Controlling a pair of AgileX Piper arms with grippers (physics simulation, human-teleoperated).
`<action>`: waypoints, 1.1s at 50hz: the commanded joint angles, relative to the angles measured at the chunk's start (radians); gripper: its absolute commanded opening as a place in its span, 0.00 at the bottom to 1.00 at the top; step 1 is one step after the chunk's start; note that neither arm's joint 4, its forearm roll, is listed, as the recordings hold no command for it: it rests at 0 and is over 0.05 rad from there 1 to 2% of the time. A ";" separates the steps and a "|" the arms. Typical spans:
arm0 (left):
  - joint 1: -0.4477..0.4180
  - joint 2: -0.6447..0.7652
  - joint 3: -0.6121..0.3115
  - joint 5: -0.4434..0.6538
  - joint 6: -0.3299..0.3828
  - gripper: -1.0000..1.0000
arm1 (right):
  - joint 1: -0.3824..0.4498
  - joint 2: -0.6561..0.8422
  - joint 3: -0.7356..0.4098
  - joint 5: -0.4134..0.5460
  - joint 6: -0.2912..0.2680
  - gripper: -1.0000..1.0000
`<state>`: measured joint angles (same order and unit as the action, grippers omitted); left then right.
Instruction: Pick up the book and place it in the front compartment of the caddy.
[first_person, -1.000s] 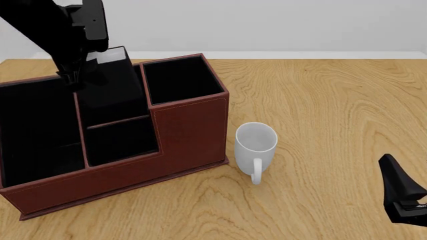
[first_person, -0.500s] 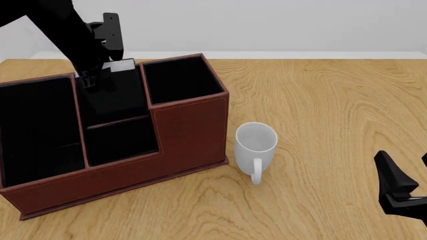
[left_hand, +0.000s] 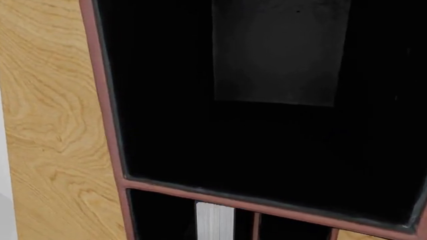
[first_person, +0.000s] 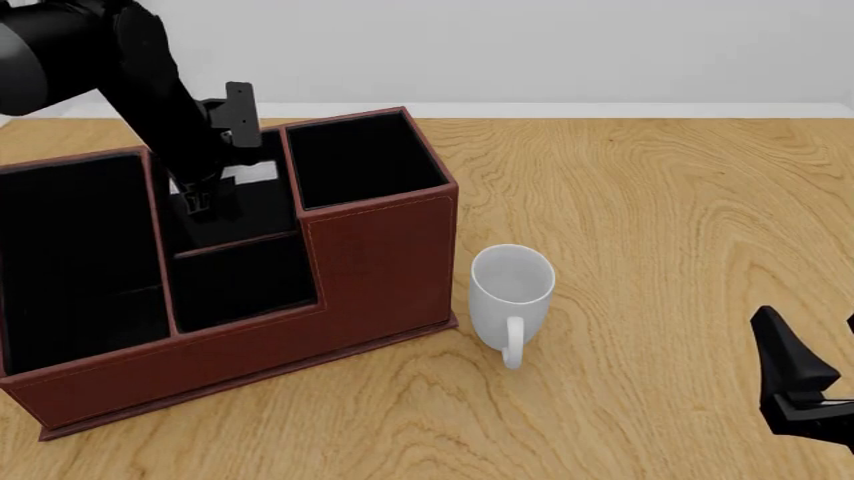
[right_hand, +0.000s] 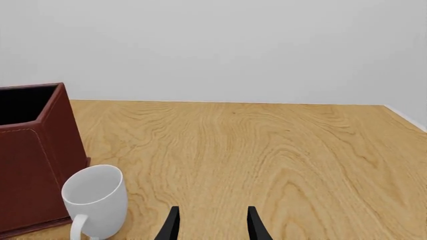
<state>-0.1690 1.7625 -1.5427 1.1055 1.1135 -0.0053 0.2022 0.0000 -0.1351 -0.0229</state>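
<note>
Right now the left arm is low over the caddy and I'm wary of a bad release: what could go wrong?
The book seems only partly down in the middle rear compartment, its page edges showing; released tilted, it could lean on the partition. The left gripper sits deep among the caddy walls, so a hasty withdrawal might snag them.

Wooden table (first_person: 667, 200): caddy (first_person: 374, 270) at left, white mug (first_person: 513, 290) just beside it, upright.
</note>
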 joint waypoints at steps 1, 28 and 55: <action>0.014 0.045 -0.026 -0.014 -0.004 0.00 | 0.005 0.020 0.000 -0.016 -0.001 1.00; -0.056 -0.095 -0.218 0.114 -0.019 1.00 | 0.009 0.038 0.000 -0.066 0.052 1.00; -0.348 -0.717 0.102 0.114 -0.177 1.00 | 0.040 -0.199 -0.027 0.117 0.069 1.00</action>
<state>-0.4251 1.2473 -1.5423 1.2192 0.9851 0.0226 0.0304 -0.0164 -0.0405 0.0414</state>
